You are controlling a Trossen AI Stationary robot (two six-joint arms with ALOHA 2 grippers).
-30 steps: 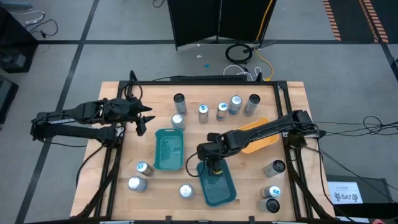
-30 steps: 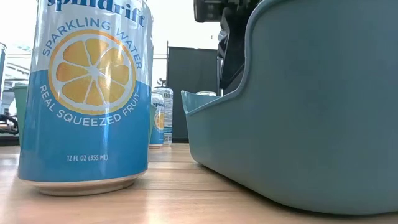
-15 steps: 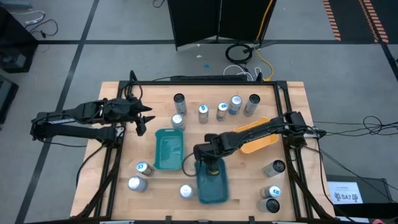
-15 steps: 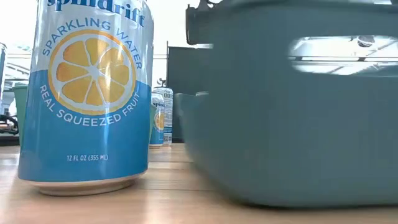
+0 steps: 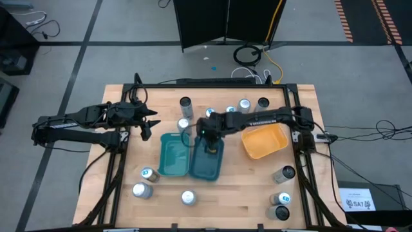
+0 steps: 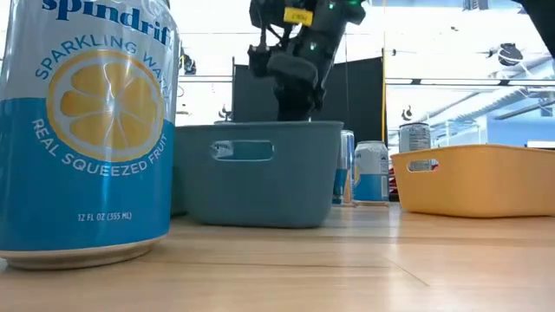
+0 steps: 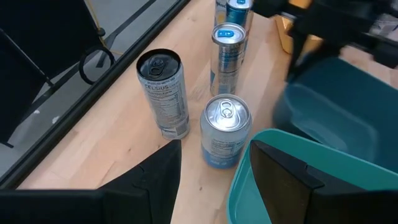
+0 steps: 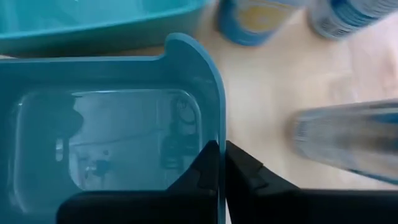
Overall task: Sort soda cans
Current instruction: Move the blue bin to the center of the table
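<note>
At mid-desk the blue-grey tray (image 5: 206,161), its wall clenched in the right pincer (image 5: 210,145), has been dragged beside the teal tray (image 5: 174,154); soda cans (image 5: 230,113) stand unsorted; left pincer (image 5: 145,126) hangs half-open

Robot lab: framed workbench (image 5: 138,149), taped floor (image 5: 360,26)

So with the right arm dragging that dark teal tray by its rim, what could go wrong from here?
The right gripper is shut on only the thin rim of the dark teal tray, so the tray might slip free or swing. Cans stand close behind that arm and could be knocked over. The tray now sits right beside the green tray and may shove it toward the can in front. The left gripper waits near the table's left edge.
</note>
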